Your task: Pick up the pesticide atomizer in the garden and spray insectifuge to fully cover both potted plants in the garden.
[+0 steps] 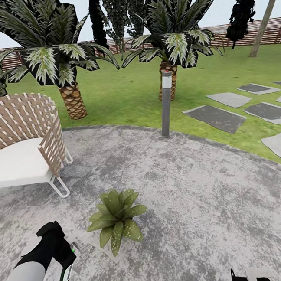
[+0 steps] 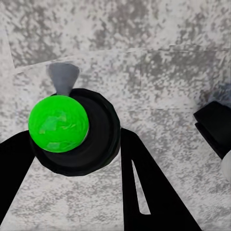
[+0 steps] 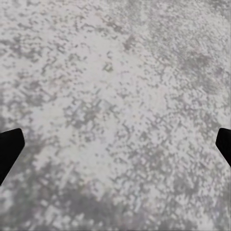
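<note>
Held low at the near edge of the head view: left gripper (image 1: 63, 259) clamped around the pesticide atomizer (image 1: 66, 274), dark green body hanging below the black fingers, pale label facing out. From the left wrist view, looking straight down the bottle: bright green round end (image 2: 57, 121) ringed in black, grey trigger head (image 2: 63, 79) jutting from behind it, black fingers (image 2: 144, 192) pressed against both sides. Gripped by the upper body, probably to keep the nozzle free to point at the leaves.

Just beside the atomizer, on the side toward the grass: one potted plant (image 1: 116, 219), a low rosette of speckled green leaves sitting on the grey stone patio (image 1: 199, 195); pot hidden under the foliage. Close enough for spraying, judging by the short gap. Cannot tell which way the nozzle faces.

Well away from the plant, at the near right edge: right gripper (image 1: 250, 278), only the dark tips visible. In the right wrist view, black fingertips (image 3: 9, 147) set far apart at the frame edges over bare stone, so spread wide and carrying nothing.

Beyond the plant: woven chair (image 1: 25, 140) with a white seat, grey post lamp (image 1: 167, 104) at the patio rim, palms, stepping stones (image 1: 216, 118), slatted fence.
</note>
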